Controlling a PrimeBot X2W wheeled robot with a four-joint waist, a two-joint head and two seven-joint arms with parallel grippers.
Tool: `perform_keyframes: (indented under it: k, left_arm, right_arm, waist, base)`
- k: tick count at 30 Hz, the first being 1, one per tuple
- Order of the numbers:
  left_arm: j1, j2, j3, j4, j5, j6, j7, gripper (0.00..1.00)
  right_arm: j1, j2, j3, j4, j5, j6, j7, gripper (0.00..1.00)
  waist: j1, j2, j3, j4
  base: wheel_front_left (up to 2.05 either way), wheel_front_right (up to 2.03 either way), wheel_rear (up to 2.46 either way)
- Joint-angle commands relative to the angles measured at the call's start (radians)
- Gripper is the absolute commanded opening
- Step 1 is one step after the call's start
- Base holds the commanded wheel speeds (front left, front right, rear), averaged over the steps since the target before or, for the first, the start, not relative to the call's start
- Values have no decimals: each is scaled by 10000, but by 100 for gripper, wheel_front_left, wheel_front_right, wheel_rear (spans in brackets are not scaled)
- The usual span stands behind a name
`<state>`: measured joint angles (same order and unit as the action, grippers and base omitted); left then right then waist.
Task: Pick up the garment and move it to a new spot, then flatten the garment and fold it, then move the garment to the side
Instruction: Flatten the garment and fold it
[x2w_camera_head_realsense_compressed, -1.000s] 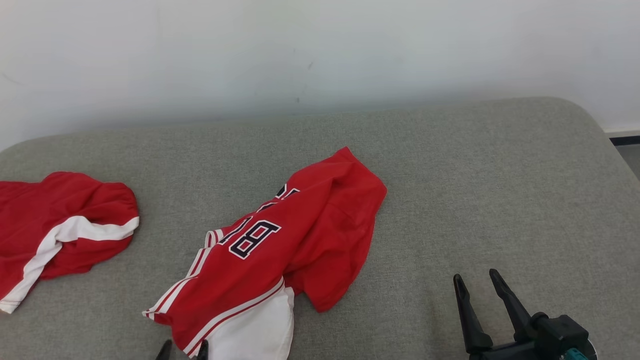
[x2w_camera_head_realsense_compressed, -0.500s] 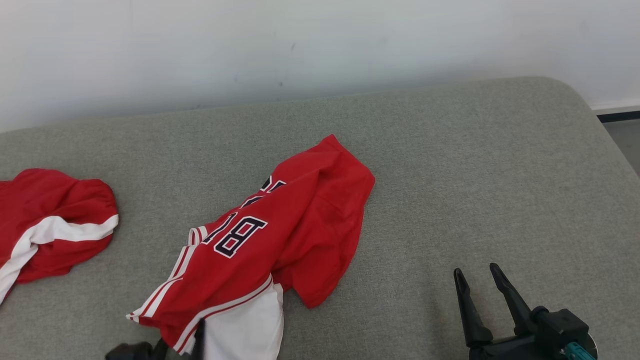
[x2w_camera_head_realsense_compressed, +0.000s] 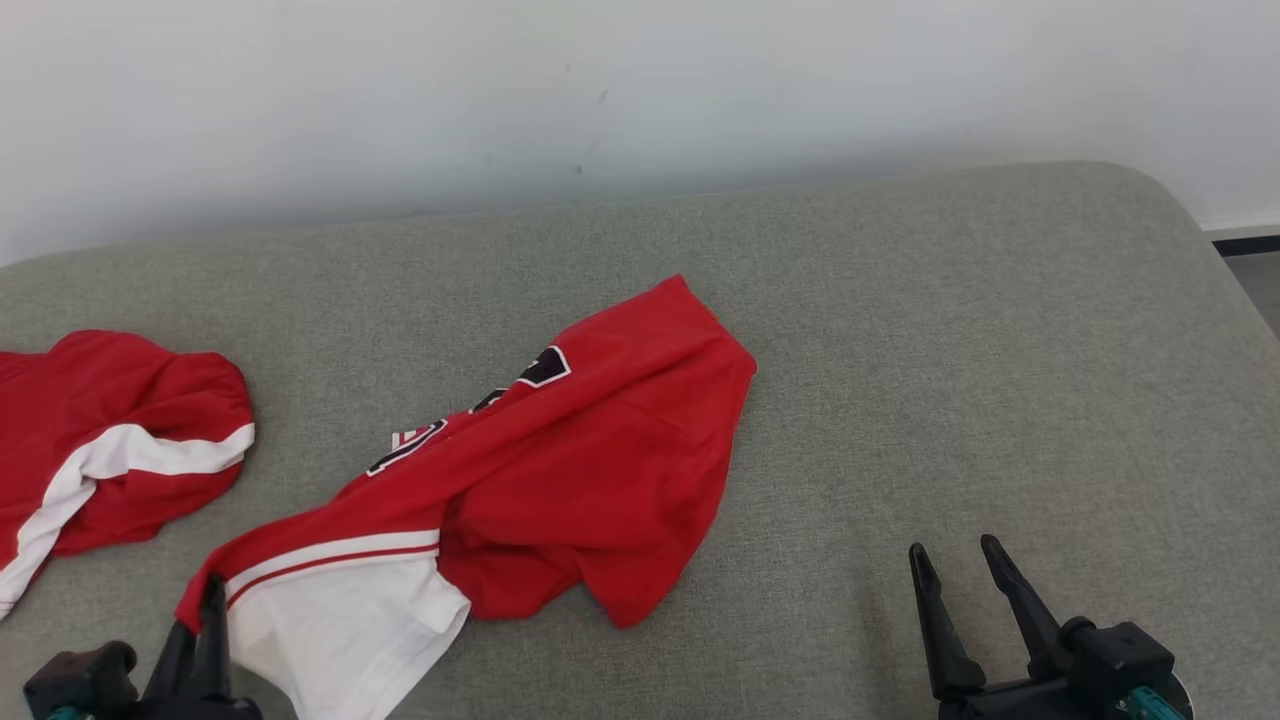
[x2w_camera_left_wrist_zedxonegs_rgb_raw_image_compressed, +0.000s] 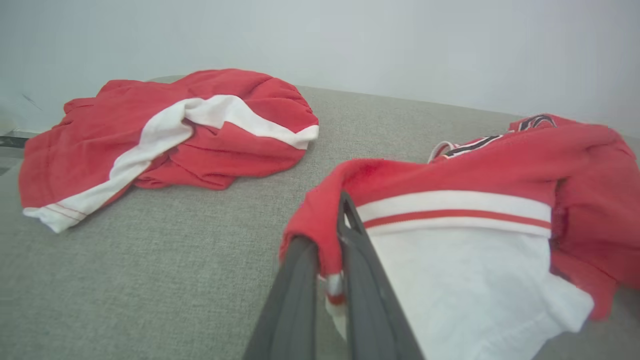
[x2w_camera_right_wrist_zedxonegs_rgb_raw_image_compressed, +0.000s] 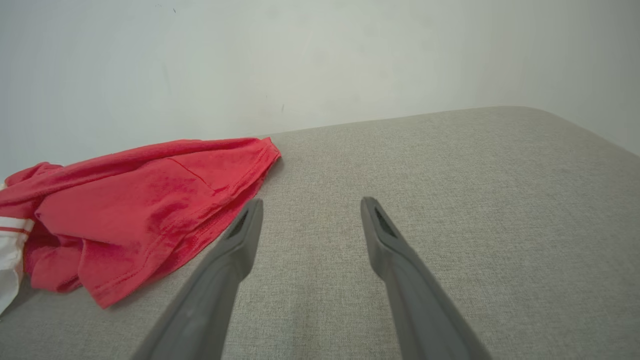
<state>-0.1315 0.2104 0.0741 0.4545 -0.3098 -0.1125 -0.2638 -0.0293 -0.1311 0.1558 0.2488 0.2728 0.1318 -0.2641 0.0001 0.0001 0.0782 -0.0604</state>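
Since a second ago the left claw (x2w_camera_head_realsense_compressed: 198, 612) is no longer standing wide under the near edge of the garment (x2w_camera_head_realsense_compressed: 600, 450). It is now clamping tight on the red hem corner beside the white panel (x2w_camera_head_realsense_compressed: 340, 620) and is drawing that corner out to the left. Cloth is stretching after it, and the dark lettering (x2w_camera_head_realsense_compressed: 545, 367) is rolling mostly out of sight. Head camera is also drifting a little, so small shifts of the second red garment (x2w_camera_head_realsense_compressed: 120, 410) are not counting as motion.

Judgement: pick-up is getting under way; flattening and folding are not yet starting.

Garment is lying mid-surface (x2w_camera_head_realsense_compressed: 950, 350), with its near corner appearing raised. Right claw (x2w_camera_head_realsense_compressed: 952, 548) is hovering spread wide and empty, apart to the right.

Left wrist view is giving what the head view is not: hem fabric pinched between the fingers (x2w_camera_left_wrist_zedxonegs_rgb_raw_image_compressed: 362, 270), a striped edge hanging below. Right wrist view is showing the garment's right-hand flap lying slack, untouched.
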Motion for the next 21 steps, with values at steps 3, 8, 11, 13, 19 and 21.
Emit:
perform_keyframes:
  k: [3, 8, 11, 13, 19, 21]
  left_arm:
    - [182, 47, 142, -37, 48, 67, -12, 0]
    - [262, -197, 197, -183, 152, 91, -11, 100]
    - [402, -410, 344, -641, 204, 93, -12, 100]
    - [510, -570, 491, -1096, 266, 77, -12, 100]
    - [1015, -1030, 774, -2599, 759, 72, -11, 100]
    - [1165, -1162, 802, -3032, 953, 94, -11, 100]
  right_arm:
    - [-29, 38, -51, 115, 27, -22, -4, 100]
    - [62, 114, -78, 231, 70, -22, -6, 100]
    - [61, 131, -71, 275, 109, -22, -6, 100]
    - [72, 129, -79, 284, 106, -22, -6, 100]
    - [105, 105, 7, 234, 116, -22, -6, 100]
    - [118, 127, 30, 201, 72, -22, -6, 100]
  waist:
    - [-1, -1, -58, 40]
    - [-1, -1, -236, 176]
    - [-1, -1, -365, 278]
    - [-1, -1, -455, 349]
    - [-1, -1, -689, 476]
    - [-1, -1, -722, 489]
  base:
    - [0, 0, 0]
    - [0, 0, 0]
    - [0, 0, 0]
    - [0, 0, 0]
    - [0, 0, 0]
    - [0, 0, 0]
